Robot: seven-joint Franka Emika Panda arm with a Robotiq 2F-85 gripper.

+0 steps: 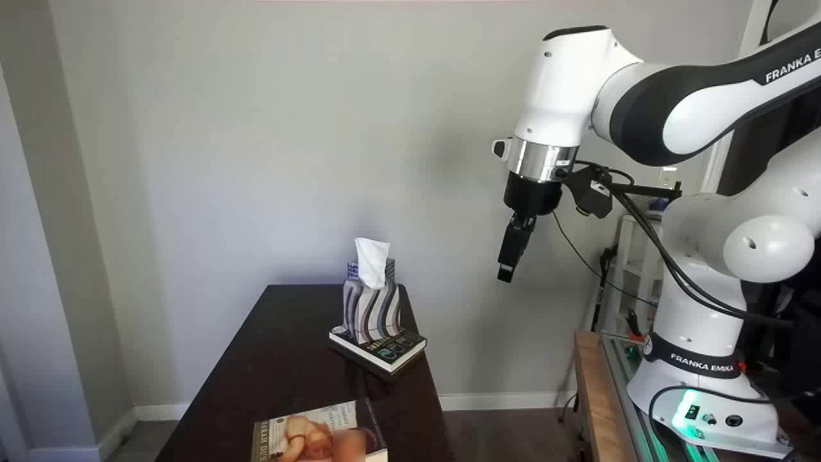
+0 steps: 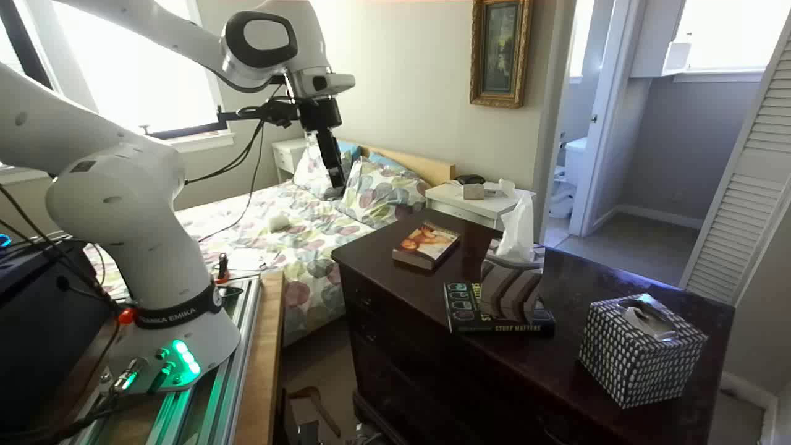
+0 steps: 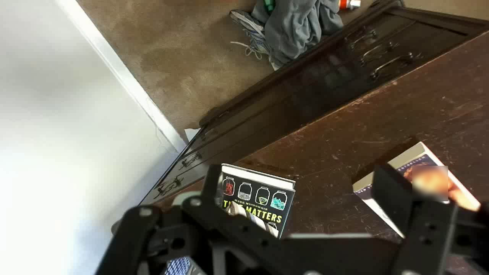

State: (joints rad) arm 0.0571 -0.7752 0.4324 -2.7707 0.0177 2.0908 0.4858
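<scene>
While the gripper hangs wide and empty, the striped tissue box looks light, crushable, best gripped mid-side.

Daylight blows out the window, while the wrist view's fingers seem slightly out of focus.

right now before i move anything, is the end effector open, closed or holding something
End effector: open, jaws wide apart, holding nothing.
</scene>
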